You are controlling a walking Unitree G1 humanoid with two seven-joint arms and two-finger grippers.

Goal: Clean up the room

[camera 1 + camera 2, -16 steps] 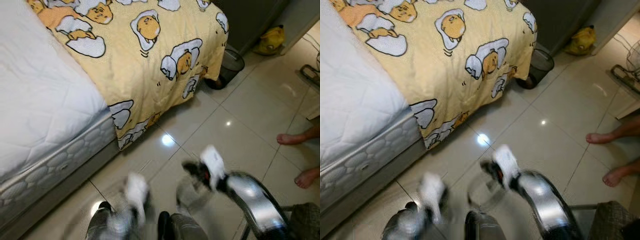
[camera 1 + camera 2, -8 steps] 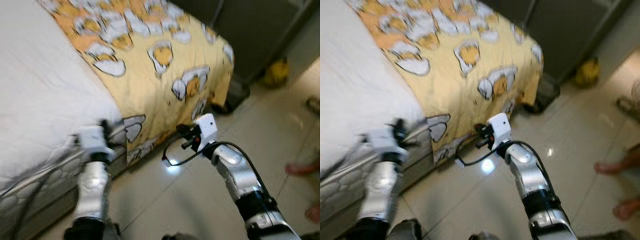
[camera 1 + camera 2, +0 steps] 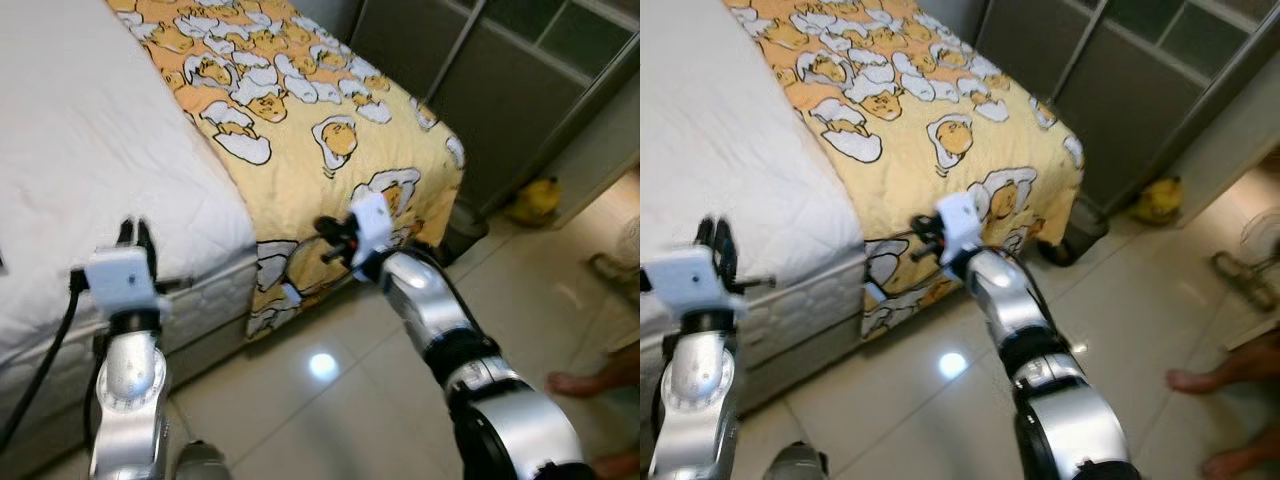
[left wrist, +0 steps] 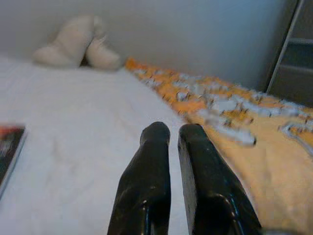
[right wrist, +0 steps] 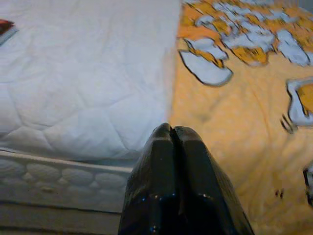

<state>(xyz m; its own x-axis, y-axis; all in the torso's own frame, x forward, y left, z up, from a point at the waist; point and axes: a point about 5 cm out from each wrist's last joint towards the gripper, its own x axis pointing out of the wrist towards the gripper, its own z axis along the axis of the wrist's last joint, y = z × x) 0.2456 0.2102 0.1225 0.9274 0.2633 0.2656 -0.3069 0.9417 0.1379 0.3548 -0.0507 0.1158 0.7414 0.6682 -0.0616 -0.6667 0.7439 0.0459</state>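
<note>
Glossy floor tiles [image 3: 340, 400]; seemingly quilted mattress [image 3: 90, 150].

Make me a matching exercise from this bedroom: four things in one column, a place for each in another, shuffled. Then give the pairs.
Things:
1. yellow blanket
2. pillows
3. yellow bag
4. right hand

Places:
A. on the floor by the dark cabinet
B. at the far end of the white mattress
C. spread over the bed, hanging off its foot
D. raised beside the bed's corner

Pairs: 1-C, 2-B, 3-A, 4-D

Bare feet of a person [image 3: 1200, 380] on glossy pale floor tiles [image 3: 1140, 300]. Dark sliding wardrobe doors [image 3: 1120, 90] behind; small yellow bag [image 3: 1156, 200] at their base.
</note>
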